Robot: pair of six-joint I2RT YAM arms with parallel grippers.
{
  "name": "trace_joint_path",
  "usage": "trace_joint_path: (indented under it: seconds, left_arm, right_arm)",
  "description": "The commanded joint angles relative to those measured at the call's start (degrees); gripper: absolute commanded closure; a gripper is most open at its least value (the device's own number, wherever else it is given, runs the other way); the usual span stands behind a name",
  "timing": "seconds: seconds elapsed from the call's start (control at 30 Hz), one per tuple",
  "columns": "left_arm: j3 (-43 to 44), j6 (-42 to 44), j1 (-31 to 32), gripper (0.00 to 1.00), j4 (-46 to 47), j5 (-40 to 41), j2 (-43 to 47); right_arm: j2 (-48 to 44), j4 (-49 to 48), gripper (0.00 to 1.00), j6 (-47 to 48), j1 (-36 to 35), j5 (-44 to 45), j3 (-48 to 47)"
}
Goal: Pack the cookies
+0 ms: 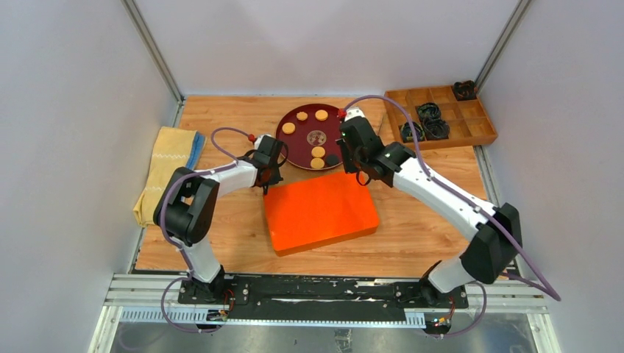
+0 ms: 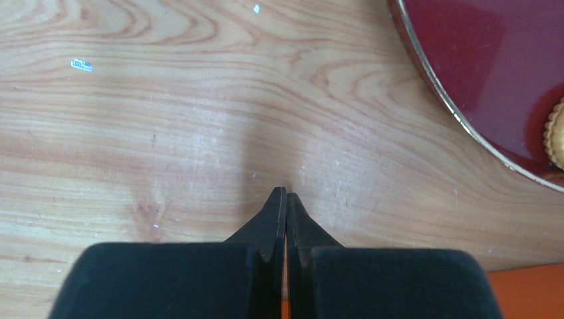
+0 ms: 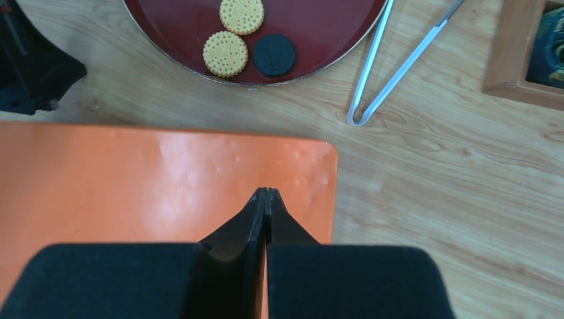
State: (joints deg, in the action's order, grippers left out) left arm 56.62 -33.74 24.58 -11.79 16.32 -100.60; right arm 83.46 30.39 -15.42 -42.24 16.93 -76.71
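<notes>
Claws both pressed together, empty: left claw (image 2: 286,199) over bare bench (image 2: 166,119), right claw (image 3: 266,196) over orange box (image 3: 146,179). Cookies (image 1: 318,152) sit on red plate (image 1: 294,147); box closed, none visibly packed.

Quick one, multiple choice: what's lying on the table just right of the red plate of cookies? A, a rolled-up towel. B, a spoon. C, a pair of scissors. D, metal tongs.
D: the right wrist view shows slim metal tongs lying on the wooden table, beside the rim of the red plate and short of the wooden organizer tray.
</notes>
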Motion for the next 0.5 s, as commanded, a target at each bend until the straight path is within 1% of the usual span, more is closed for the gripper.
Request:
trace_joint_path:
  seconds: [0.0,0.17,0.33,0.37,0.47]
  left_arm:
    - [-0.41,0.50,0.29,1.00,-3.68,-0.13,0.38]
    - [-0.82,0.73,0.29,1.00,-3.57,-0.67,1.17]
    - [-1.24,1.13,0.29,1.00,-2.73,0.25,4.91]
    - [-1.03,1.08,0.29,1.00,-2.86,0.15,6.39]
    - [-1.11,0.70,0.29,1.00,-2.33,0.20,14.85]
  right_arm:
    - [4.73,-2.38,1.00,-1.96,3.39,-6.14,0.09]
    - [9.99,-3.50,1.00,-4.73,5.84,-8.43,4.53]
    - [10.40,-3.18,1.00,-4.42,6.18,-6.77,5.86]
    - [10.14,-3.15,1.00,-4.02,6.28,-6.43,5.60]
    - [9.31,-3.15,1.00,-3.03,6.36,-5.82,4.57]
